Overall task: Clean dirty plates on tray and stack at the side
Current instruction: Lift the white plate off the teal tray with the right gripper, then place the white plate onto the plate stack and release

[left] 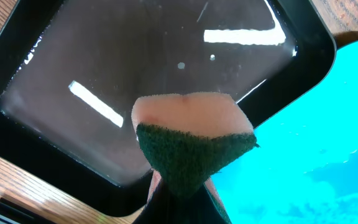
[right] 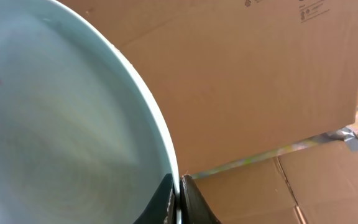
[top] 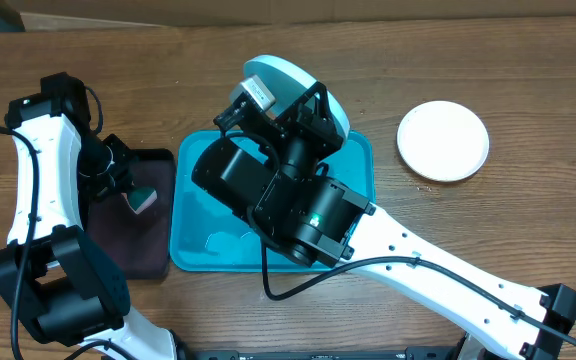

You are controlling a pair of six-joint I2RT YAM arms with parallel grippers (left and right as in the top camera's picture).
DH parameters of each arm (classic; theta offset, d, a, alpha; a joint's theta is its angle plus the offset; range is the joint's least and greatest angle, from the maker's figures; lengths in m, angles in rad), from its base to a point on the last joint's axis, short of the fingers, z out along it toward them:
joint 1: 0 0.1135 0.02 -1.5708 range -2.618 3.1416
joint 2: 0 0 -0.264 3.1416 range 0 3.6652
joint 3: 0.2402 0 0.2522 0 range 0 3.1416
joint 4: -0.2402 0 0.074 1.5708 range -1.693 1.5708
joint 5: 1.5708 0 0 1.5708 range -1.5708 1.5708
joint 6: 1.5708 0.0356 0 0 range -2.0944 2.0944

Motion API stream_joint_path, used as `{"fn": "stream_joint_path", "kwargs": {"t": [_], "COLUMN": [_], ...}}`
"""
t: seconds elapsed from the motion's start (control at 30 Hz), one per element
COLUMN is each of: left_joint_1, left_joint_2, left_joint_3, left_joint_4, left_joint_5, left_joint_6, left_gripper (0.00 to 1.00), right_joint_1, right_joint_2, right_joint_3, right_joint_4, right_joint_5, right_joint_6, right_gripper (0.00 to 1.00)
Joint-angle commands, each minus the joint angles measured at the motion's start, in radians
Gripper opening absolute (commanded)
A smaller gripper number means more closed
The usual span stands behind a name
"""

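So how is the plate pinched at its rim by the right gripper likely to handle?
Probably stiff: the plate shows no sag though the right gripper clamps only its rim. Likely light, being thin and shallow. Its smooth surface may let it slip or pivot in that grip.

Wooden bench (top: 468, 60) carried a turquoise tray (top: 193, 225) near centre. Black tray (top: 143, 245) sat just beside it, on the left. White plate (top: 443, 141) lay well apart, right.
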Motion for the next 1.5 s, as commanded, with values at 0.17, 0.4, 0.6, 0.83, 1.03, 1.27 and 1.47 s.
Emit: {"fn": "stream_joint_path", "kwargs": {"t": [0.17, 0.4, 0.6, 0.83, 1.03, 1.27, 1.47], "left_joint_1": [0.006, 0.006, 0.006, 0.006, 0.006, 0.006, 0.006], "left_joint_2": [-0.013, -0.013, -0.013, -0.013, -0.013, -0.013, -0.013], "left_joint_3": [-0.002, -0.002, -0.002, -0.002, -0.002, -0.002, -0.002], "left_joint_4": [0.006, 0.005, 0.004, 0.007, 0.009, 0.009, 0.006], "left_joint_5": [0.011, 0.011, 0.011, 0.011, 0.011, 0.011, 0.011], "left_joint_6": [0.021, 0.021, 0.021, 0.021, 0.021, 0.021, 0.021], "left_gripper": [0.04, 0.04, 0.04, 0.04, 0.04, 0.04, 0.04], "right_joint_1": [-0.011, -0.221, -0.597, -1.016, -1.193, -1.215, -1.215], "right_joint_2": [-0.024, -0.024, -0.024, -0.021, -0.021, -0.021, -0.018], "right_joint_3": [0.026, 0.024, -0.023, -0.085, -0.233, -0.449, -0.547], "right_joint_4": [-0.026, -0.305, -0.344, -0.411, -0.398, -0.203, -0.055], "right_joint_5": [0.002, -0.536, -0.854, -1.207, -1.233, -1.236, -1.310], "right_joint_6": [0.156, 0.720, 1.006, 1.050, 1.047, 1.050, 1.051], "right_gripper": [0.04, 0.04, 0.04, 0.04, 0.04, 0.04, 0.05]}}
